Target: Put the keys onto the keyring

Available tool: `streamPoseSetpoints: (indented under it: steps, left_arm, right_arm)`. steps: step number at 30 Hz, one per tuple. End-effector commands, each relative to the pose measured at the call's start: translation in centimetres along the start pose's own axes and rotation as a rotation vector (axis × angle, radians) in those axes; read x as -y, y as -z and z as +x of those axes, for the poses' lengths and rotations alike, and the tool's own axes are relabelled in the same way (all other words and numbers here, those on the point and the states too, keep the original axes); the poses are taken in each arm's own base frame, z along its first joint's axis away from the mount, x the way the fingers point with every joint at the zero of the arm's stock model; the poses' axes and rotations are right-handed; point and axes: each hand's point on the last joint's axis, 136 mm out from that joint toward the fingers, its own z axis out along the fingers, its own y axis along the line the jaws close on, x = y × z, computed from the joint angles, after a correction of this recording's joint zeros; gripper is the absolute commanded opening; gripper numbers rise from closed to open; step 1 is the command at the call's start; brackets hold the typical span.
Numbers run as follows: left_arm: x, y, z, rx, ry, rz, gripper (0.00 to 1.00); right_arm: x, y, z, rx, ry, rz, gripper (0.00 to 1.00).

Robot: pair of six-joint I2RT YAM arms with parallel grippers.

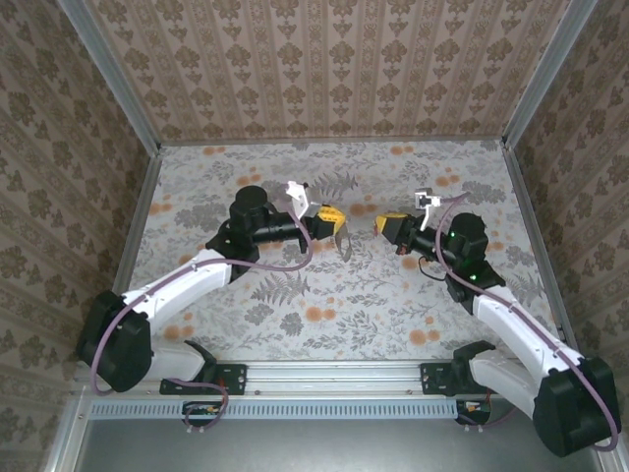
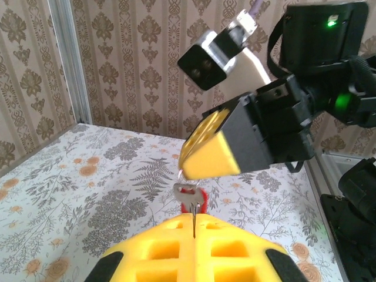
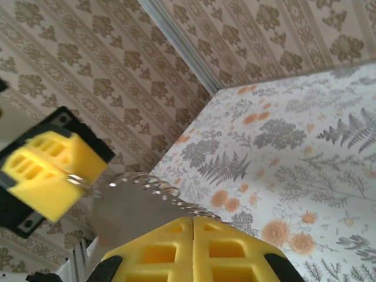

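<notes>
From above we see two robot arms reaching in over a floral-patterned table [image 1: 295,315], their yellow-tipped grippers facing each other near its middle, close but apart. The left gripper [image 1: 337,224] has its fingers pressed together, and the keyring [image 1: 346,242], a greyish curved loop, hangs just under its tip; it seems to be pinching a key, though the point of contact is too small for us to make out. The right gripper [image 1: 381,225] is also pressed shut. In the left wrist view its yellow tip fills the upper middle, and the keys [image 2: 188,192], a small silvery piece with a red end partly hidden behind the head, sit right under that tip, apparently pinched there. The thin blade runs down to the seam of the left fingers in the foreground, and we cannot tell whether it touches them or merely lines up with them. In the right wrist view we see a blurred brownish-grey shape and a bright ridged strip of metal rising from the seam of the closed right fingers toward the left gripper; both are too close to the lens and out of focus, so we cannot say which part is ring and which is key. The arm bases sit near the bottom edge of the overhead view
</notes>
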Motion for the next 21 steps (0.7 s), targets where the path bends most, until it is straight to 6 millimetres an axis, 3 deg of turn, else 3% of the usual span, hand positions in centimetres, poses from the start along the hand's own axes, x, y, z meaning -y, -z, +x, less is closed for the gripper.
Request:
streamPoseSetpoints:
  steps: [1,10,16,21]
  left_arm:
    - [0.2,-0.5,-2.2,0.043,-0.077,0.008,0.00]
    - [1.7,-1.9,-1.5,-0.005,-0.259,-0.015,0.00]
    - [2.0,-2.4,-2.0,0.006,-0.452,-0.125,0.00]
    - [1.7,-2.0,-2.7,0.047,-0.494,-0.181,0.00]
  right_arm:
    - [-1.4,0.8,-1.2,0.052,0.066,-0.036,0.00]
    - [-3.2,1.2,-1.9,0.064,0.132,-0.080,0.00]
    - [-3.8,1.6,-1.7,0.064,0.164,-0.092,0.00]
    - [-4.3,2.0,-1.3,0.052,0.189,-0.104,0.00]
